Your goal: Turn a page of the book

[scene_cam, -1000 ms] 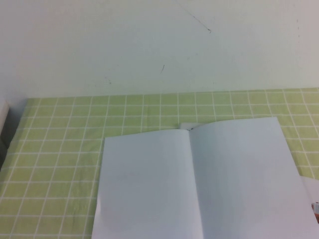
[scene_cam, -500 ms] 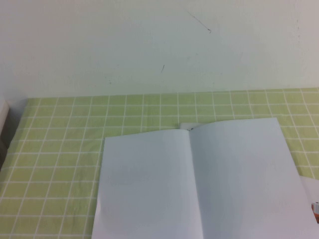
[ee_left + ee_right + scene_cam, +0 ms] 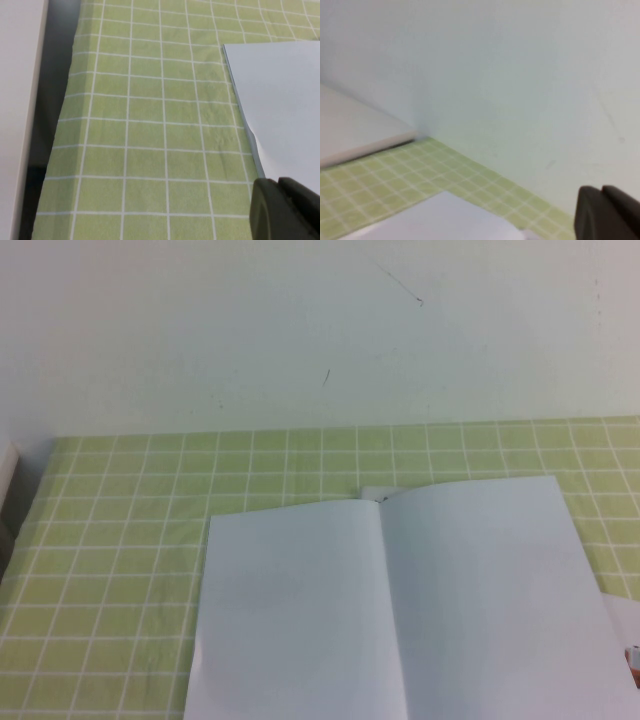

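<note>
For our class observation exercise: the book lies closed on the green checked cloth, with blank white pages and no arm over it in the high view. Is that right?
Not quite: the book lies open, not closed. The high view shows two blank white pages meeting at a centre fold. The rest stands: it rests on the green checked cloth, and no arm reaches over it there. The left pincer and the shut right pincer show only at the edge of their wrist views.

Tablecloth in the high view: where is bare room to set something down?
The green checked tablecloth is bare between the wall and the open book, and all down the book's left side. Right of the book only a narrow strip remains, with another sheet at the edge.
</note>
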Tool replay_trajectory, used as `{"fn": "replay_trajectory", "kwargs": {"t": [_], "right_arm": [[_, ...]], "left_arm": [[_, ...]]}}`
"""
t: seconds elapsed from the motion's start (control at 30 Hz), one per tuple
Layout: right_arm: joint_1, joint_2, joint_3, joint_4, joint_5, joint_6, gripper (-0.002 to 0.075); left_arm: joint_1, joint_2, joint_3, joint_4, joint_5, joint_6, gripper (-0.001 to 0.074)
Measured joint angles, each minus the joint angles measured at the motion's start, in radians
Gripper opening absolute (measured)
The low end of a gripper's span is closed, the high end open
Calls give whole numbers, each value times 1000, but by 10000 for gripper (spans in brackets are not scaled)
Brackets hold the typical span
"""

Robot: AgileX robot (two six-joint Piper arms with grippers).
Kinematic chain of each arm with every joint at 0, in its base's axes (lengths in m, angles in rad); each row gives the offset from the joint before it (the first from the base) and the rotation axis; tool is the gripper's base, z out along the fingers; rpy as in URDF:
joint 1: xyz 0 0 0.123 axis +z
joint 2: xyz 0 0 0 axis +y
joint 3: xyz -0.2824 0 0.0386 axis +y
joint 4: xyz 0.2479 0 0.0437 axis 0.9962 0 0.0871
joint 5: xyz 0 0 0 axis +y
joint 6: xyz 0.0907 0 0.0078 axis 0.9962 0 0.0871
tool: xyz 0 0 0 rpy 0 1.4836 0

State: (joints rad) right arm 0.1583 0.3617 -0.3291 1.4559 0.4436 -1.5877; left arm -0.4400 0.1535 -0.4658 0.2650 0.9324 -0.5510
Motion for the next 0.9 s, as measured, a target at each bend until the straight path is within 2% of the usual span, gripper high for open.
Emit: {"fn": "replay_trajectory", "kwargs": {"t": [0.2,0.3,0.37,0.43,0.53,0.63,0.77,0.9], "right_arm": [[0,-59,8,0,-164,-197,-1],[0,-90,21,-14,-218,-214,-1],[0,-122,40,-120,-284,-153,-1],[0,-150,67,-303,-356,13,-1],[-14,-198,138,-692,-437,468,-1],[-82,-258,207,-1028,-419,865,-1],[-195,-333,272,-1292,-285,1129,-1],[-258,-371,342,-1401,-211,1258,-1]], "left_arm": [[0,0,0,0,0,0,-4],[0,0,0,0,0,0,-4],[0,0,0,0,0,0,-4],[0,0,0,0,0,0,-4],[0,0,0,0,0,0,-4],[0,0,0,0,0,0,-4],[0,0,0,0,0,0,-4],[0,0,0,0,1,0,-4]]}}
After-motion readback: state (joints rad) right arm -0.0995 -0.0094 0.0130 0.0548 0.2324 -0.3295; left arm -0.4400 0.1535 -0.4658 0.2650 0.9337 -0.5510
